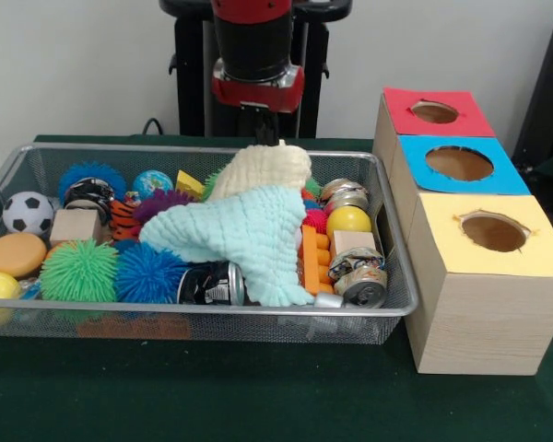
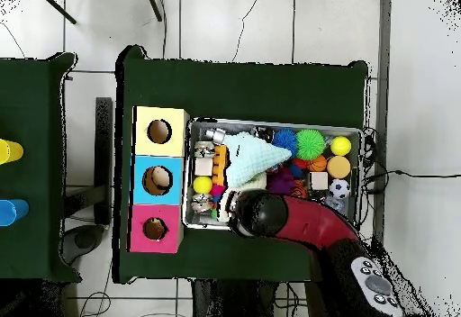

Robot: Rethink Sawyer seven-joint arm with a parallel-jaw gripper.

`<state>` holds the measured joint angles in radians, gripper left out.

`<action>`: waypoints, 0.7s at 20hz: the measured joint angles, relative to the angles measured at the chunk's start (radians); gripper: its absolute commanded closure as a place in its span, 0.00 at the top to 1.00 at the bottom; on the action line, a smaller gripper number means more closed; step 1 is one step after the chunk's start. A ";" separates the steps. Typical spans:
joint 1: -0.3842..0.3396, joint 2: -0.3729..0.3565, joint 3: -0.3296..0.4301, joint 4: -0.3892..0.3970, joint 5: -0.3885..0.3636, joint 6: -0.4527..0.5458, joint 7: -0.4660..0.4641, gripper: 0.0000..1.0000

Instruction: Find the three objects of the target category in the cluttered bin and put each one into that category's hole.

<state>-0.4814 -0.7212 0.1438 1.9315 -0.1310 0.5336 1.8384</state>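
Observation:
A wire mesh bin [image 1: 387, 308] [image 2: 275, 123] holds a jumble of toys. On top lie a mint knitted cloth [image 1: 244, 235] [image 2: 258, 156] and, behind it, a cream knitted cloth [image 1: 263, 170] bunched up into a peak. Crushed cans lie at the front [image 1: 212, 284], front right [image 1: 359, 276] and back right [image 1: 343, 193]. My gripper [image 1: 261, 124] hangs over the bin, down at the cream cloth, which hides its tip. In the overhead view the arm [image 2: 270, 214] covers it.
Right of the bin stands a wooden box with a red hole [image 1: 434, 112] [image 2: 155, 230], a blue hole [image 1: 459, 163] [image 2: 158, 180] and a yellow hole [image 1: 493, 231] [image 2: 159, 131]. Spiky balls [image 1: 78, 270], a soccer ball [image 1: 27, 213], wooden blocks [image 1: 75, 224] and orange bricks [image 1: 311, 261] crowd the bin.

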 measured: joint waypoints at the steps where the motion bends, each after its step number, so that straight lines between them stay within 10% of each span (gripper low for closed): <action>1: -0.003 -0.009 0.000 0.000 0.000 0.008 0.000 0.00; 14: -0.026 -0.063 0.016 0.019 -0.001 0.017 0.000 0.00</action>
<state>-0.5072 -0.7842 0.1599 1.9508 -0.1316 0.5503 1.8384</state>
